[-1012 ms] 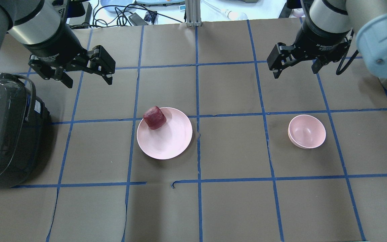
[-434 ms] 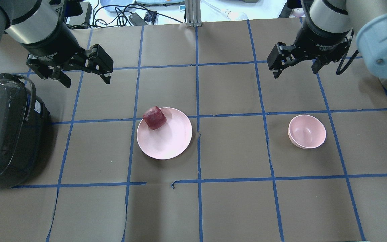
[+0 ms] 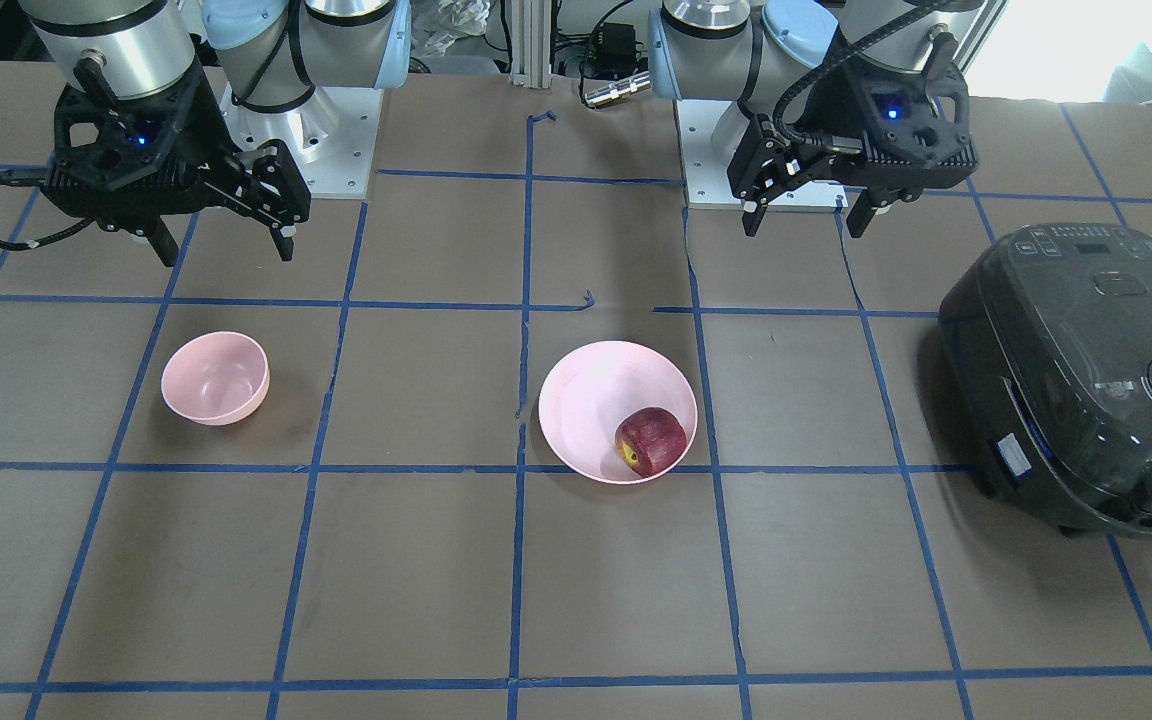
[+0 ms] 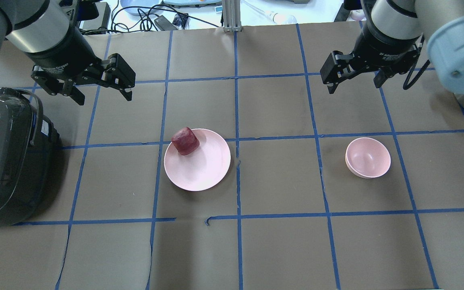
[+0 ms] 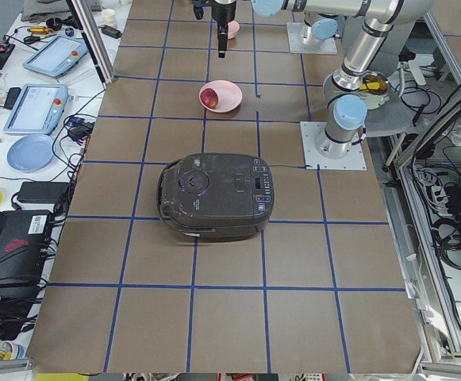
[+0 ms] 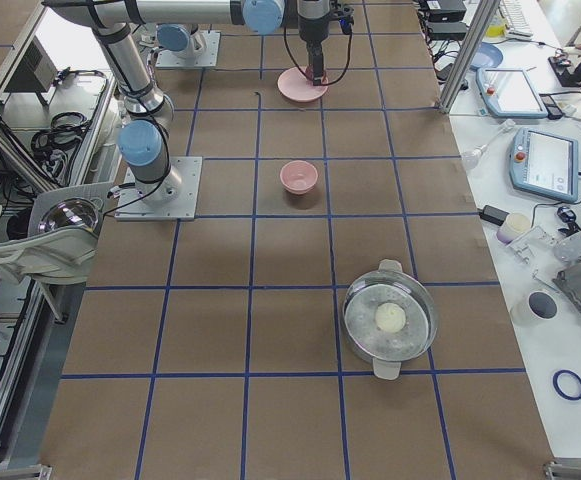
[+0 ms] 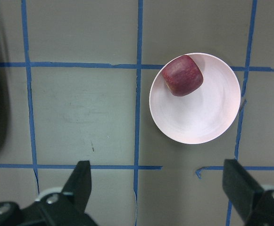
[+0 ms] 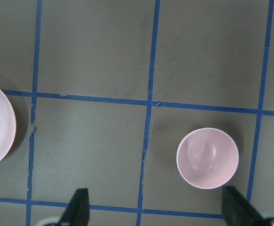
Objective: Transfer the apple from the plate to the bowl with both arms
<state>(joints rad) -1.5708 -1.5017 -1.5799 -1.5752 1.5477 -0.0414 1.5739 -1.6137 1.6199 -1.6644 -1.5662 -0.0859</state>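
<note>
L claw point(image 4: 105, 98) barely shifted; it & R claw point(image 4: 353, 88) gape wide, empty; apple point(image 4: 185, 141) on plate point(image 4: 204, 171), well apart from L claw, so pickup not begun.

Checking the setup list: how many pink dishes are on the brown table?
2. The plate, carrying the apple near its rim, lies near the middle of the table; the empty bowl sits toward the robot's right. None looks hidden.

The left gripper point(image 4: 104, 98) now sits slightly farther to the robot's left and a touch farther forward than one second ago.
</note>
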